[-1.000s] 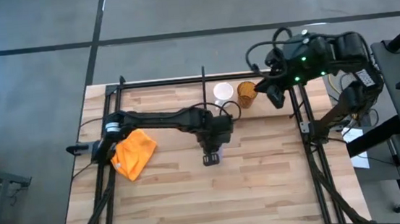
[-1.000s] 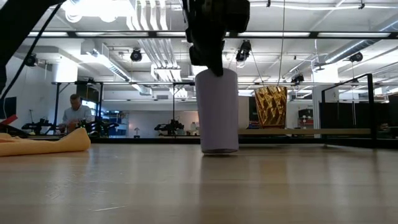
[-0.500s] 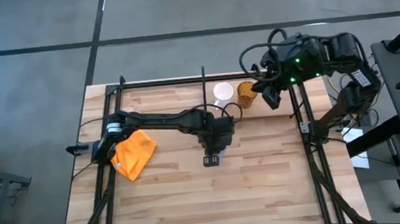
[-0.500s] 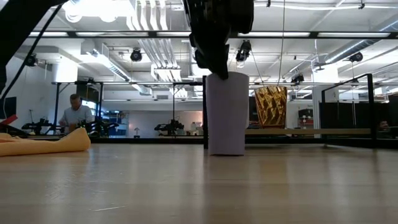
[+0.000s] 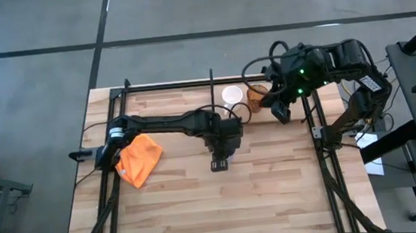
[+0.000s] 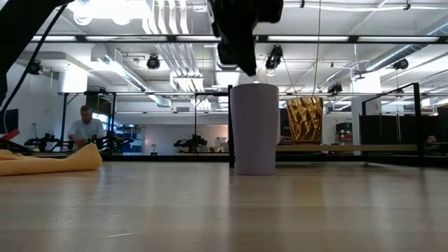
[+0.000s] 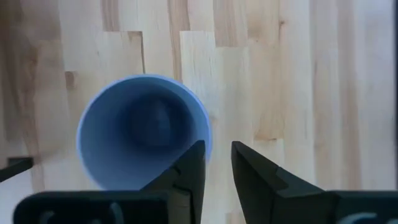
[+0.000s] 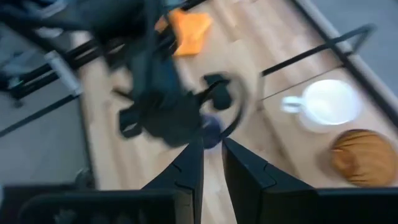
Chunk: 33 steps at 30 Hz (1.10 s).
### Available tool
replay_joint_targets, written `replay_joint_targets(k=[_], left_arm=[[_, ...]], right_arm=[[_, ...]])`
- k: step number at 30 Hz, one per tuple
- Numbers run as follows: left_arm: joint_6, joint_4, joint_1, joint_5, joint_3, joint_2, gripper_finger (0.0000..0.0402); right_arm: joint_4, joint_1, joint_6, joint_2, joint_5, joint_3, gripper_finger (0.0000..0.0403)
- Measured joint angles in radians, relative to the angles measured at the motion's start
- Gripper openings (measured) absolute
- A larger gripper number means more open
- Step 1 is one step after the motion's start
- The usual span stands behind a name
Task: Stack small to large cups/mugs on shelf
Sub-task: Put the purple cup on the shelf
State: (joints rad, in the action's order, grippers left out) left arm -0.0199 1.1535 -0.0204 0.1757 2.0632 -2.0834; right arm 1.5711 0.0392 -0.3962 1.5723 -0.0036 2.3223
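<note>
The pale lavender-blue tumbler [image 6: 254, 129] stands upright on its base on the tabletop, mouth up; it also shows in the left wrist view [image 7: 143, 134]. My left gripper [image 6: 246, 66] hangs just above its rim, pointing down, slightly open and empty [image 7: 217, 146]. The white mug [image 5: 232, 95] and the amber cup [image 5: 257, 95] stand side by side on the raised shelf [image 6: 350, 148] at the far edge. My right gripper [image 5: 279, 112] hovers beside the amber cup, fingers close together, holding nothing [image 8: 213, 144].
An orange cloth [image 5: 140, 159] lies on the table's left part. Black frame rods [image 5: 211, 78] edge the shelf and the table. A person [image 6: 85, 126] sits far back in the room. Bare planks lie toward the near edge.
My left gripper has carried the tumbler a little toward the table's right edge, left it standing on the table and risen off its rim. My right gripper has moved toward the table's left and near edges, closer to the amber cup.
</note>
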Motion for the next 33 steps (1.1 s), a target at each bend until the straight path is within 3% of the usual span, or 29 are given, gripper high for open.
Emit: replay_joint_targets(k=[10,15,19,26,33], left_arm=[[0.0,0.044,0.001,0.003,0.036,0.177,0.0064],[0.001,0.038,0.002,-0.005,0.028,0.327,0.0064],[0.0,0.035,0.002,-0.084,0.025,0.434,0.0064],[-0.069,0.026,0.002,-0.114,0.024,0.575,0.0063],[-0.086,0.001,0.002,-0.158,0.024,0.651,0.0063]], right_arm=[[-0.025,-0.17,0.001,0.001,-0.021,-0.139,0.0054],[-0.239,-0.236,0.086,0.001,0.002,-0.309,0.0054],[-0.437,-0.263,0.136,0.001,0.005,-0.437,0.0054],[-0.48,-0.266,0.104,0.001,0.005,-0.606,0.0054],[-0.684,-0.265,0.117,0.001,0.005,-0.758,0.0054]])
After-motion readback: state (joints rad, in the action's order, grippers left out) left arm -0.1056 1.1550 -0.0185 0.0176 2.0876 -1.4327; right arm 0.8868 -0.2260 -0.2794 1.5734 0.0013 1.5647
